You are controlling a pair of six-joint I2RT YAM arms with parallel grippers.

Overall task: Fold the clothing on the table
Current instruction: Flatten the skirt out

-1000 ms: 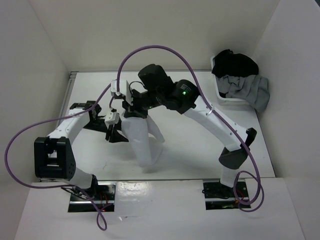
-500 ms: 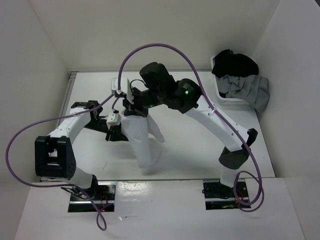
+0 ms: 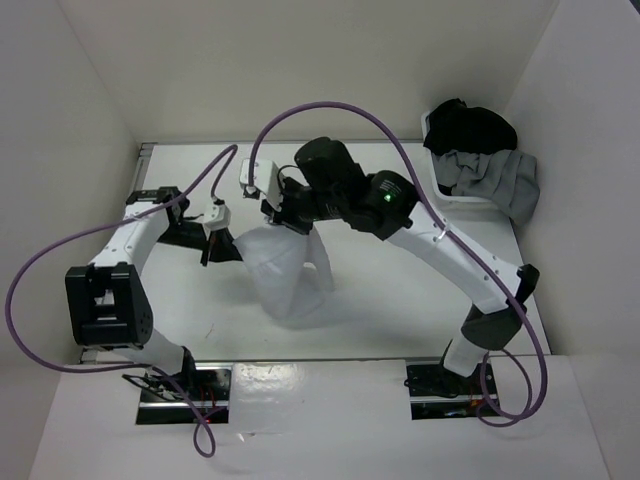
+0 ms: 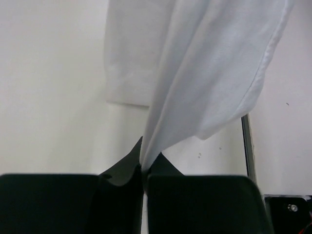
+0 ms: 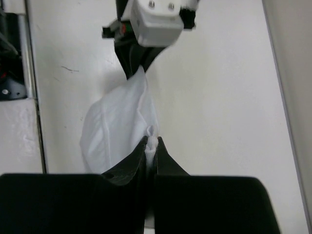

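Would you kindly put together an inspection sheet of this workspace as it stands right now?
Surface: white table, smooth, with a few small dark specks.
Job's things: white clothing lifted at two points, hanging bunched towards the table, not yet folded.
Clutter: black garment and grey garment heaped on a white bin at the far right corner.
Grippers: left gripper shut on an edge of the clothing; right gripper shut on another fold of it.
Cables: purple cables arch above both arms; one loops out past the table's left side.
Surroundings: plain white walls around the table; nothing else seen.
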